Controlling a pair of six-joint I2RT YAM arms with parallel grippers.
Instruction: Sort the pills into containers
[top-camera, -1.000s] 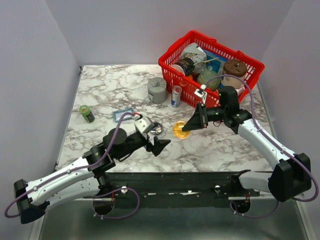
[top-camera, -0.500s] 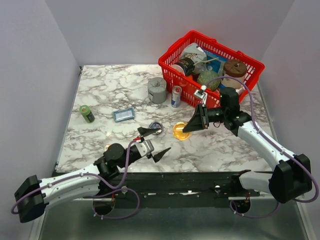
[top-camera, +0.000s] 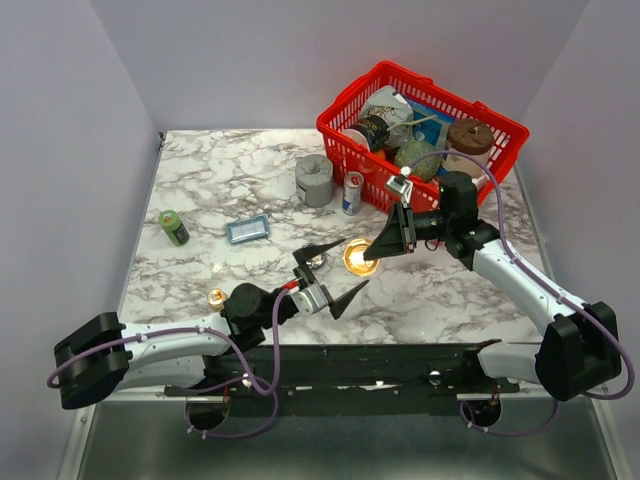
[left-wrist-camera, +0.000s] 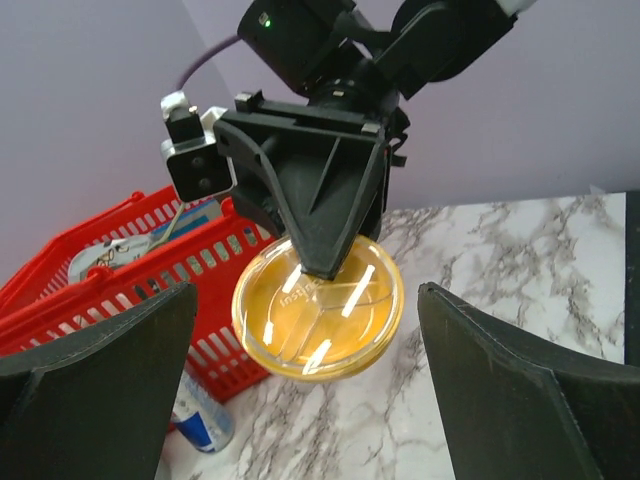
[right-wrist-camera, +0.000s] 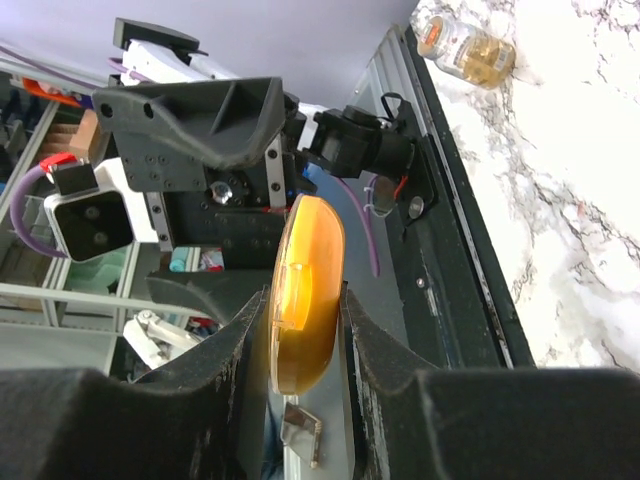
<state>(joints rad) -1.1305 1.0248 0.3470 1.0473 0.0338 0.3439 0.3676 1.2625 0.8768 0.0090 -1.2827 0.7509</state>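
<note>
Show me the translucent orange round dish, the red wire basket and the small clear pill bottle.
translucent orange round dish (left-wrist-camera: 318, 325), left wrist view, centre of its flat face.
red wire basket (top-camera: 372, 180), top external view, its near side wall.
small clear pill bottle (right-wrist-camera: 470, 52), right wrist view, its body.

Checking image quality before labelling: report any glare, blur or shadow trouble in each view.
Left wrist: white streaks of glare cross the orange dish; the left fingers are dark and slightly soft. Right wrist: the right fingers are near and blurred, the dish edge-on and sharper. Top external: even light, a bright hotspot on the dish.
</note>
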